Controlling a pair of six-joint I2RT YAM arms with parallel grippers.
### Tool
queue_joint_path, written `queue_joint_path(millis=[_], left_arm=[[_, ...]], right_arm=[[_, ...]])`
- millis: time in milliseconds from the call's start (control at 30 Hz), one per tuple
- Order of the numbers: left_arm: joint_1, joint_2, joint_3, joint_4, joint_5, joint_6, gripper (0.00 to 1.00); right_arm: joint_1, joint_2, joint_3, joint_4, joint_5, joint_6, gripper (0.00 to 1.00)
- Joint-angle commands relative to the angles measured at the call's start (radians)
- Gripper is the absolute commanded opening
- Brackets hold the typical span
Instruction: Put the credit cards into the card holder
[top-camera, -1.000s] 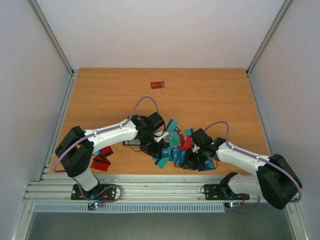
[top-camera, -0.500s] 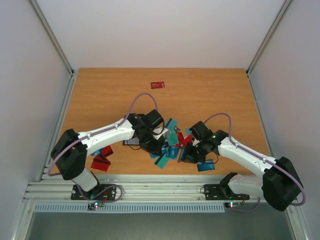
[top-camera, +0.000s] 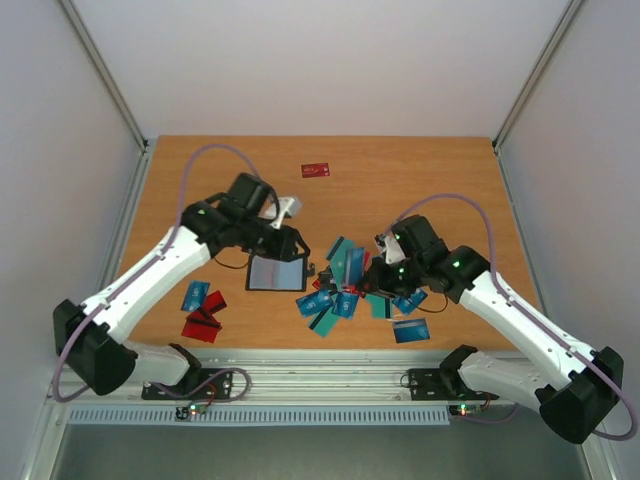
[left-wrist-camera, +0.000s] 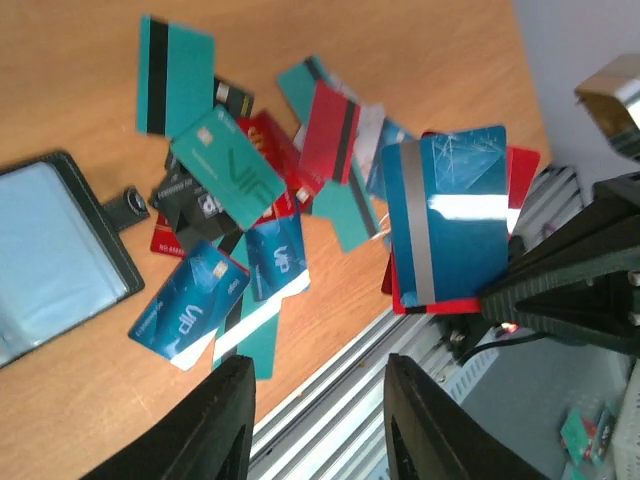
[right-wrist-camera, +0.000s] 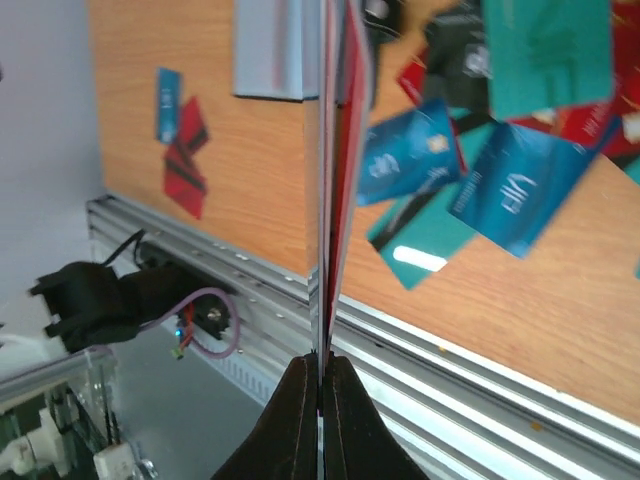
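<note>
The card holder (top-camera: 277, 272) lies open on the table, its clear pocket up, and also shows in the left wrist view (left-wrist-camera: 50, 262). A pile of credit cards (top-camera: 343, 288) in teal, blue, red and dark grey lies to its right (left-wrist-camera: 228, 172). My left gripper (top-camera: 286, 238) is open and empty, raised above the holder's far edge (left-wrist-camera: 320, 425). My right gripper (top-camera: 384, 276) is shut on a blue card with a grey stripe (left-wrist-camera: 448, 222) and a red card behind it, held on edge above the pile (right-wrist-camera: 322, 365).
A lone red card (top-camera: 316, 170) lies at the far middle. Blue and red cards (top-camera: 201, 312) lie near the front left edge. A blue card (top-camera: 411, 330) lies front right by the metal rail (top-camera: 320, 360).
My left arm has risen and drawn back to the left, uncovering the open card holder. My right gripper has lifted away from the pile with the blue and red cards.
</note>
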Motion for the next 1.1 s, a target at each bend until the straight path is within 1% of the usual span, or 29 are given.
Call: queue_joint_path(millis=[0, 167, 267, 600, 767, 1067], left_arm=[[0.092, -0.054, 0.045, 0.062, 0.228, -0.011, 0.42], [0.153, -0.06, 0.039, 0.182, 0.418, -0.077, 0.58], [0.163, -0.054, 0.048, 0.247, 0.462, -0.112, 0.62], [0.178, -0.045, 0.051, 0.311, 0.473, -0.117, 0.63], [0.178, -0.037, 0.062, 0.309, 0.441, -0.105, 0.62], [0.179, -0.019, 0.085, 0.31, 0.406, -0.09, 0.61]], right_arm=[[-0.004, -0.02, 0.087, 0.072, -0.077, -0.166, 0.01], [-0.004, -0.009, 0.151, 0.123, -0.146, -0.238, 0.01], [-0.003, 0.0, 0.172, 0.162, -0.192, -0.247, 0.01], [-0.003, 0.045, 0.184, 0.233, -0.307, -0.22, 0.01], [-0.004, 0.067, 0.192, 0.251, -0.328, -0.214, 0.01], [-0.005, 0.108, 0.224, 0.225, -0.347, -0.234, 0.01]])
